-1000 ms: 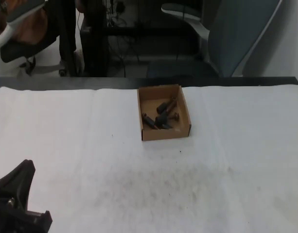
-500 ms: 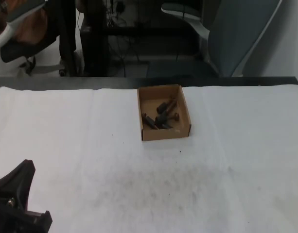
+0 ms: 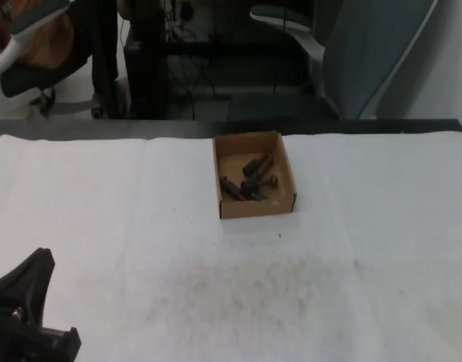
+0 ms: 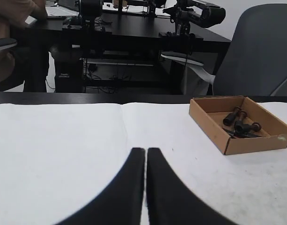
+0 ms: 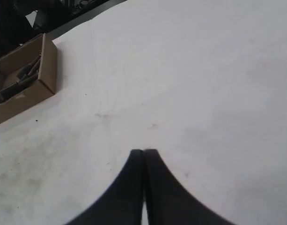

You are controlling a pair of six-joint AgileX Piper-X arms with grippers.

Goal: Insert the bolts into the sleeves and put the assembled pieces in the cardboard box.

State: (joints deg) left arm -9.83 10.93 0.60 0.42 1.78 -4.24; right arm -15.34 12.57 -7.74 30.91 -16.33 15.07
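Nothing has shifted since a second ago. A white-covered table (image 3: 102, 196) carries the cardboard box (image 3: 257, 207) just above centre of the high view, with dark bolt-and-sleeve pieces (image 3: 249, 181) lying inside. The left pincer (image 4: 146, 152) and right pincer (image 5: 143, 152) hang over the table, each with fingers pressed together.
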